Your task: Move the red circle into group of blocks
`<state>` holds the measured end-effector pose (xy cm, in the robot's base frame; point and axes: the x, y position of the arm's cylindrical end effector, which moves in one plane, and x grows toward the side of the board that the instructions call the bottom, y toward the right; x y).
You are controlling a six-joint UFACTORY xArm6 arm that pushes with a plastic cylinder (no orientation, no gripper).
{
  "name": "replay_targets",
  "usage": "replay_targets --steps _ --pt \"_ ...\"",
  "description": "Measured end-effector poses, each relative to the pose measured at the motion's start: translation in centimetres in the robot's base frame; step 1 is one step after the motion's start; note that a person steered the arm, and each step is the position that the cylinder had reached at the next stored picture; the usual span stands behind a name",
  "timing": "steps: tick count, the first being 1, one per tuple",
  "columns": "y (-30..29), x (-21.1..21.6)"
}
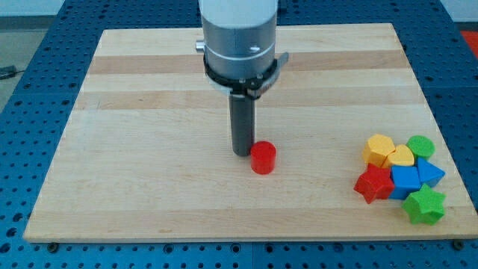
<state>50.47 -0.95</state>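
The red circle [263, 158] is a short red cylinder standing alone near the middle of the wooden board [149, 112]. My tip [241, 152] rests on the board just left of it, touching or almost touching its left side. The group of blocks lies at the view's lower right: a yellow block [379, 148], a yellow heart [401, 156], a green circle [421, 146], a red star [373, 184], a blue block [405, 181], a blue triangle [429, 172] and a green star [425, 205]. They are packed against each other, well to the right of the red circle.
The board sits on a blue perforated table [30, 45]. The group lies close to the board's right edge [448, 161] and near its bottom edge. The arm's grey body [239, 37] hangs over the board's top middle.
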Motion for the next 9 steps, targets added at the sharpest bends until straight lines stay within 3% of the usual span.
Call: replay_targets --steps 2,6,8,9 --pt "2.7 4.6" --pt "11.1 4.6" --pt "10.1 2.2" --pt "6.1 2.2"
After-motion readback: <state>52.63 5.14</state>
